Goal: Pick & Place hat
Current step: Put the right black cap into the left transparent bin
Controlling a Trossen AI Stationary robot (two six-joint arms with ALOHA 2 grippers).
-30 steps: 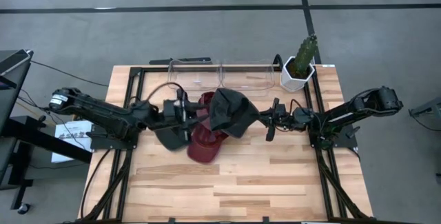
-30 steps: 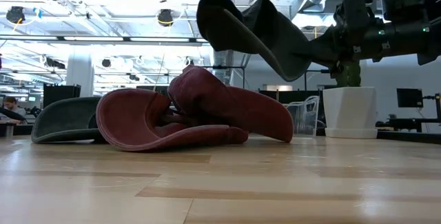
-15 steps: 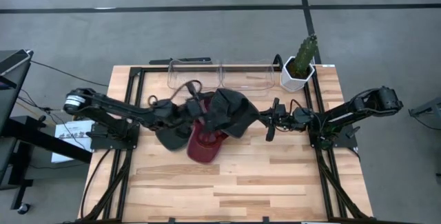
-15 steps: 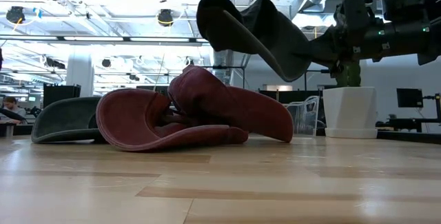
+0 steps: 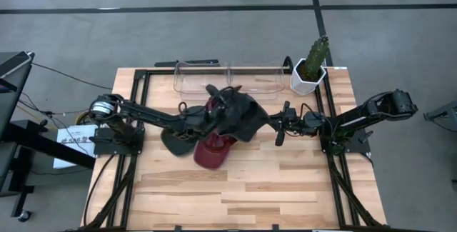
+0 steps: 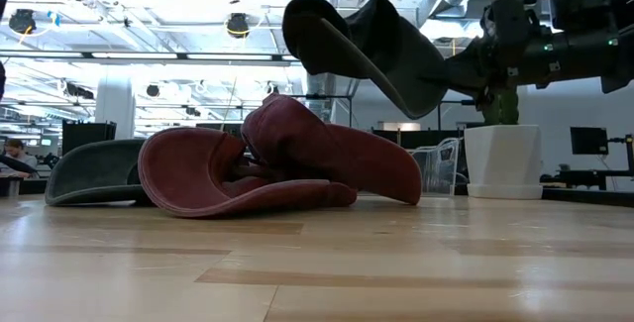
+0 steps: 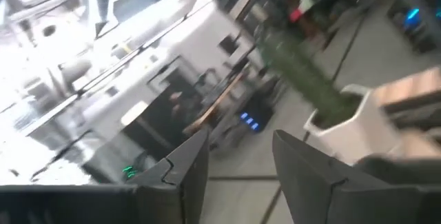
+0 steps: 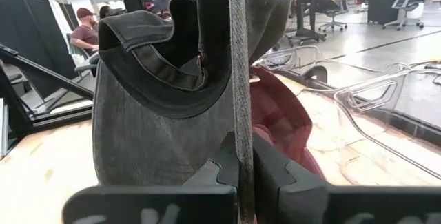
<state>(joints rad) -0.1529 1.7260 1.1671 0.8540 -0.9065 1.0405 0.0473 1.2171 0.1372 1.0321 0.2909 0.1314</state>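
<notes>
The right claw [image 8: 240,172] is clamping the brim of the black hat [image 5: 239,116] and is holding it in the air above the bench [image 5: 285,182]. Under it, the red hat [image 6: 287,159] is lying on the bench, with a dark green hat [image 6: 94,171] just beside it. The left claw [image 5: 218,98] is hanging open over the black hat, near the clear bins [image 5: 253,80].

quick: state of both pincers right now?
Left pincer: open, holding nothing, raised beside the black hat.
Right pincer: closed on the black hat's brim, hat held in the air.
</notes>
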